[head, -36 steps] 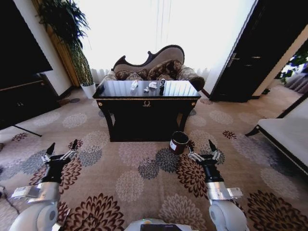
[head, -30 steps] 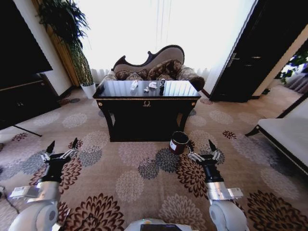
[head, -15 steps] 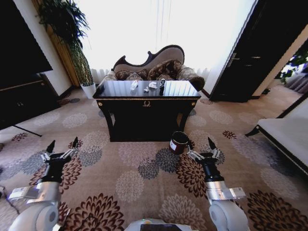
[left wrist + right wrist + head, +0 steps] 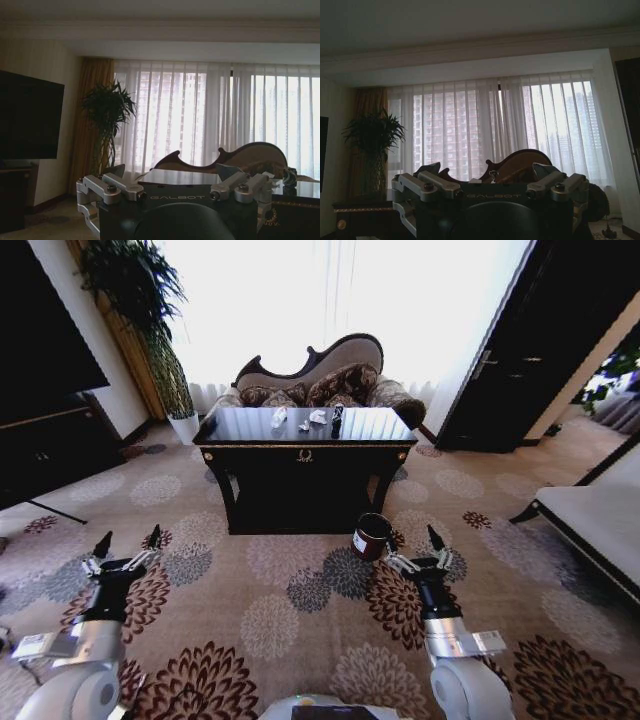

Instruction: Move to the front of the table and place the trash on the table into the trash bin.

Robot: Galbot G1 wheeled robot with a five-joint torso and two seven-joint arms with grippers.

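Left gripper [image 4: 127, 543]: lower left of the head view, held high over the patterned carpet [image 4: 270, 620], its 2 fingers spread wide, nothing between them. In the left wrist view the same gripper [image 4: 172, 172] shows both fingertips apart, pointing toward the table's top edge.

Right gripper [image 4: 411, 544]: lower right of centre in the head view, also splayed and empty, hovering over the carpet. In the right wrist view the gripper [image 4: 486, 170] has its fingers parted.

Trash bin [image 4: 372, 536]: dark maroon cylinder with a white label, standing on the carpet just left of the right gripper's tips, in front of the table's right leg.

Table [image 4: 305, 454]: glossy black, gold emblem at the front centre, centre of the head view, well beyond both grippers. On its far half lies the trash: crushed clear bottle [image 4: 279, 417], white paper scraps [image 4: 317, 417], and a small dark can [image 4: 337, 415] standing to the right of the scraps.

Behind the table: a curved-back sofa [image 4: 325, 375] with patterned cushions before bright curtains. Potted plant [image 4: 150, 310] at upper left; dark door [image 4: 540, 340] at upper right; a pale bench [image 4: 595, 520] at the right edge.
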